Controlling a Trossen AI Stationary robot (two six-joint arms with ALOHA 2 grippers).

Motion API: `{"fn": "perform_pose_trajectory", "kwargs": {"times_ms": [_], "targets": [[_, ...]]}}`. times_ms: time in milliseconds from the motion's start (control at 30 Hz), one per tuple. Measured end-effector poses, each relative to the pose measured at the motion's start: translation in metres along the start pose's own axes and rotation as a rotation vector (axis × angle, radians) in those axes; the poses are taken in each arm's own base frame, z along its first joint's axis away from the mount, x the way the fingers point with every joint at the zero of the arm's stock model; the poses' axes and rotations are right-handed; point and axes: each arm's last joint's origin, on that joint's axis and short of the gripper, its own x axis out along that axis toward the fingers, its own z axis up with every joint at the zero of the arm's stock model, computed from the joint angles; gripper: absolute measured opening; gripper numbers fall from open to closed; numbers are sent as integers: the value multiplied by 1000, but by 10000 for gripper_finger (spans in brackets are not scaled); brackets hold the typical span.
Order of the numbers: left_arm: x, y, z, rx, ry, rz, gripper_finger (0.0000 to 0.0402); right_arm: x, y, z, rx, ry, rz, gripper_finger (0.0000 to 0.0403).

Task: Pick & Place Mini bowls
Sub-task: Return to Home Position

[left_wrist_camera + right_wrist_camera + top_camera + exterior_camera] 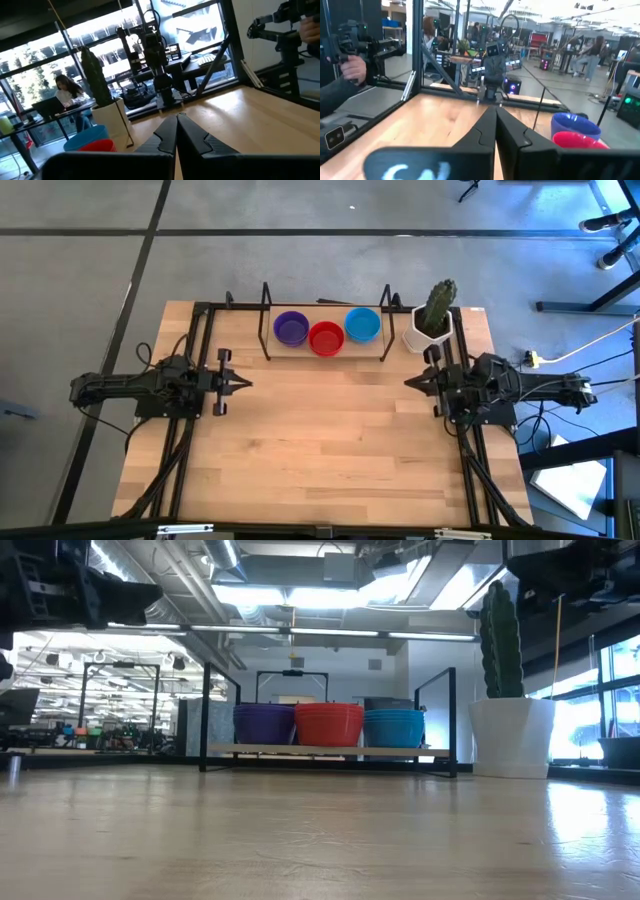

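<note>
Three stacks of mini bowls stand side by side on a low wooden shelf at the table's far edge: purple (291,328), red (326,338) and light blue (362,325). In the low view the purple (264,724), red (328,724) and blue (394,727) stacks sit in a row. My left gripper (246,383) hovers shut over the table's left side, pointing right. My right gripper (409,381) hovers shut over the right side, pointing left. Both are well short of the bowls. The left wrist view catches the blue (86,137) and red (98,146) bowls; the right wrist view shows purple (575,123) and red (577,140).
A white pot with a green cactus (434,318) stands at the far right corner, close to my right arm. A black metal frame (267,305) rises around the bowl shelf. Bare wooden tabletop (325,440) stretches between the arms toward the near edge. People sit in the room beyond.
</note>
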Motion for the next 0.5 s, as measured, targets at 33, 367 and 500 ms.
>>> {"fn": "perform_pose_trajectory", "kwargs": {"times_ms": [33, 367, 500], "targets": [[0, 0, 0, -5, 1, 0, 2, 0, 0, -2, 9, -14, -2, 8], [0, -1, -3, 2, 28, -11, 1, 1, 4, -36, 21, -142, -16, 3], [0, -1, -3, 7, 31, -11, 2, 1, 4, -40, 21, -124, -40, 3]]}}
